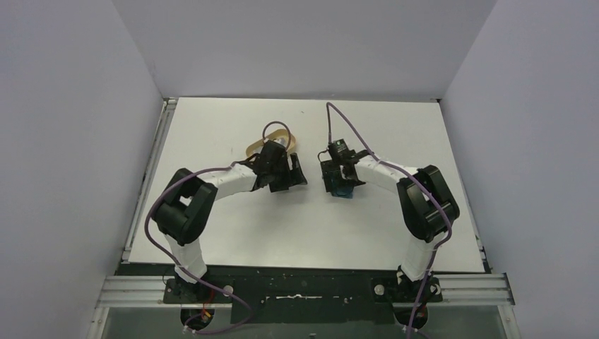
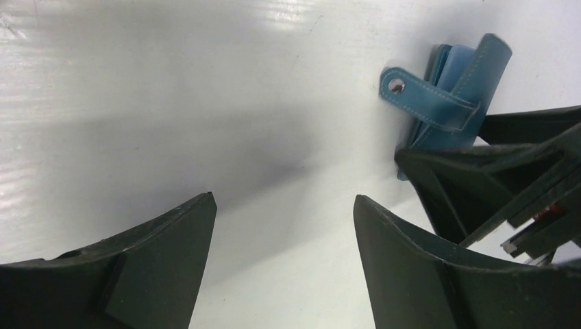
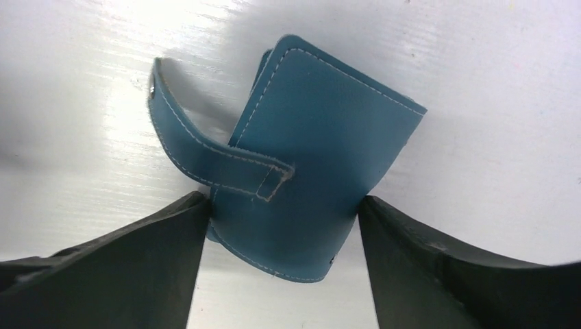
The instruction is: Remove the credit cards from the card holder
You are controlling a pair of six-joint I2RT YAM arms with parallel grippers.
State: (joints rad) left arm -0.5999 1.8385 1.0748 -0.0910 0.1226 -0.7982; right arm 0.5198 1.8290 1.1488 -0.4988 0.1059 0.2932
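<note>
Worktop (image 1: 233,226): flat white board, glossy, with streaks of glare in both wrist views and a metal rail (image 1: 150,176) along its left edge. Two items rest on it. The card holder (image 3: 322,171), teal-blue with pale stitching, sits right of centre, folded over; its snap tab (image 3: 205,161) is unfastened and curls away to one side, casting a soft shadow on the surface. The tray (image 1: 256,147), tan and oval, lies left of centre toward the far side, mostly hidden; contents cannot be made out. The two items are well apart.
</note>
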